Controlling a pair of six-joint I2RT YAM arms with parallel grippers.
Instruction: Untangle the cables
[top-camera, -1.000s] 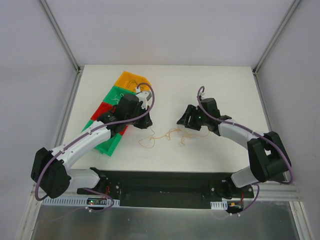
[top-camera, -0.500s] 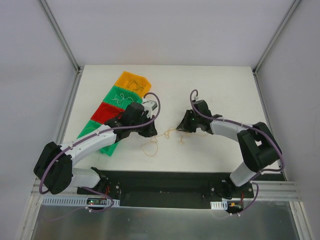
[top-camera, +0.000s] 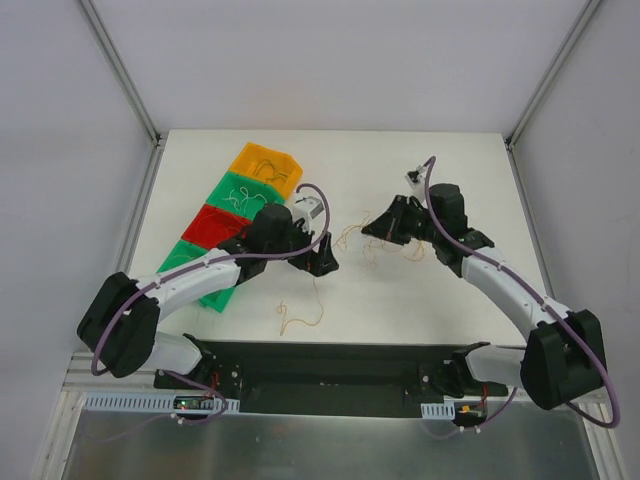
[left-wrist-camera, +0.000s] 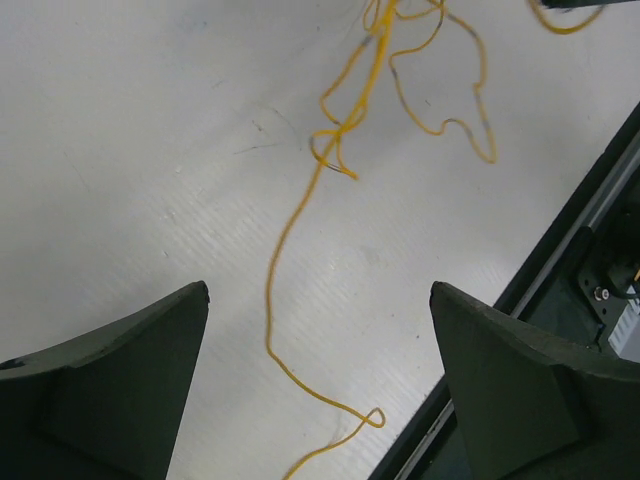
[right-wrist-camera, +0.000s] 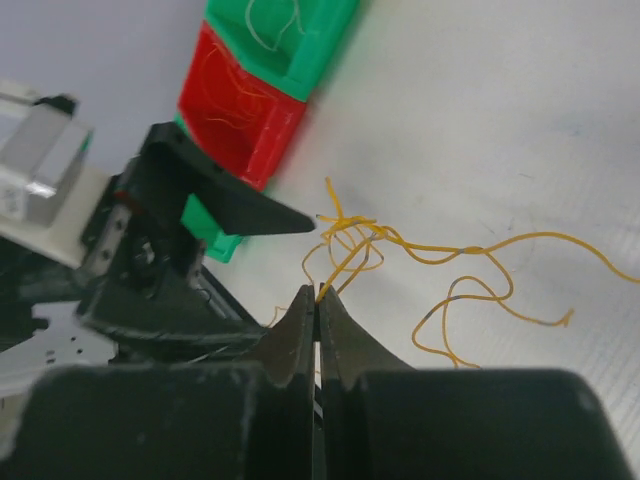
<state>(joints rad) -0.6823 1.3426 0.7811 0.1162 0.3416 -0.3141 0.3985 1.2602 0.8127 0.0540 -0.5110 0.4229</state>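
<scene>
The cables (top-camera: 383, 240) are thin orange-yellow wires in a loose clump at mid-table. One long strand (top-camera: 318, 290) trails down to a curl (top-camera: 292, 320) near the front edge. My right gripper (top-camera: 370, 228) is shut on a strand of the clump; in the right wrist view the closed tips (right-wrist-camera: 317, 293) pinch a yellow wire (right-wrist-camera: 345, 262) that leads up into the tangle (right-wrist-camera: 352, 232). My left gripper (top-camera: 326, 262) hangs open just left of the clump. Its fingers (left-wrist-camera: 130, 380) straddle the trailing strand (left-wrist-camera: 270, 300) without touching it.
A row of small bins runs diagonally at the left: orange (top-camera: 265, 162), green (top-camera: 238, 192), red (top-camera: 210, 225), green (top-camera: 205, 285), with thin wires inside some. The black base rail (top-camera: 330, 360) lies along the near table edge.
My left gripper has moved right from the bins and opened. My right gripper has closed on a yellow strand and lifted, and the trailing strand now reaches toward the front edge.
</scene>
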